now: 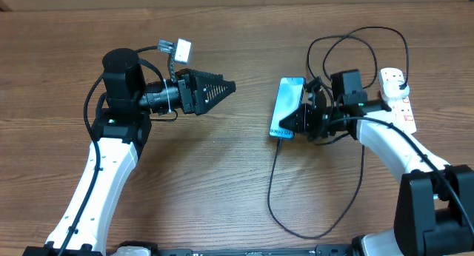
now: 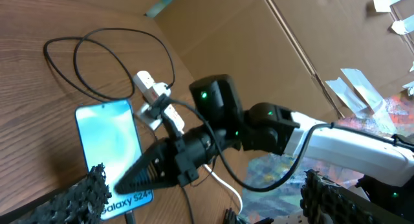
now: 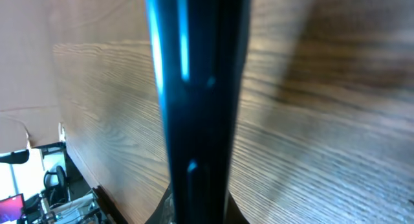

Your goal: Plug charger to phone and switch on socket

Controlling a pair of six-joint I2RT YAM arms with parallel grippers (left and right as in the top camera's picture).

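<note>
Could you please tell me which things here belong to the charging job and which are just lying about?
Job: phone; charger; socket.
Lying about: nothing.

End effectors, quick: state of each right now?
Left end effector: open, empty.
Right end effector: shut, tip at the slim blue-screened smartphone; any grip cannot be told.
</note>
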